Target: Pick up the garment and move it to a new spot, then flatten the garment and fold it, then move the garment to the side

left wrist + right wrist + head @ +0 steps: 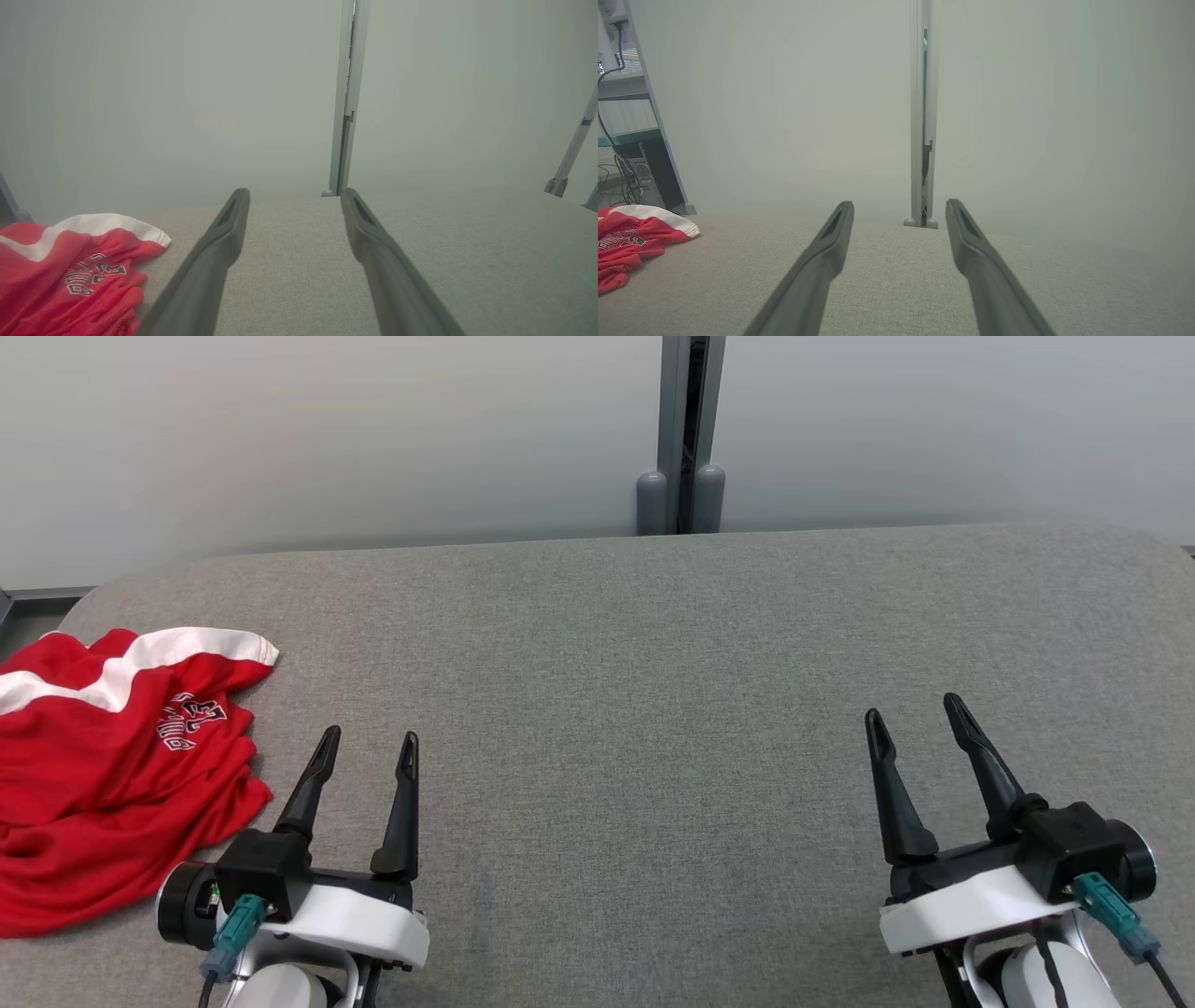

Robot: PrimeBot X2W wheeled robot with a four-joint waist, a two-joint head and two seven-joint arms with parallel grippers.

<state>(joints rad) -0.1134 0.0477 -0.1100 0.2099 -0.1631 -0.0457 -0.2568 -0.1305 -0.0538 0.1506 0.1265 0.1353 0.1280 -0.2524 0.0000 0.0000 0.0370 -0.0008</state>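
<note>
A red shirt [112, 775] lies in a bunch at the far left of the grey counter [635, 709]. It has a white stripe near the top and some letters on the front. Part of it runs off the left edge of the head view.

Just to the right of the shirt is the left gripper [371, 735]. Its jaws are wide apart and hold nothing. They point up the counter, away from the robot. In the left wrist view the shirt [70, 275] sits low on the left, close beside the left finger [210, 261].

The counter is covered in grey cloth. Behind it is a pale wall [327, 429], with a grey post [686, 429] near the middle.

Far to the right is the right gripper [913, 707]. Its jaws are wide apart too, and they hold nothing. It is well apart from the shirt. In the right wrist view the shirt [630, 233] is far off at the left edge, with a shelf [626, 88] and wires behind it.
</note>
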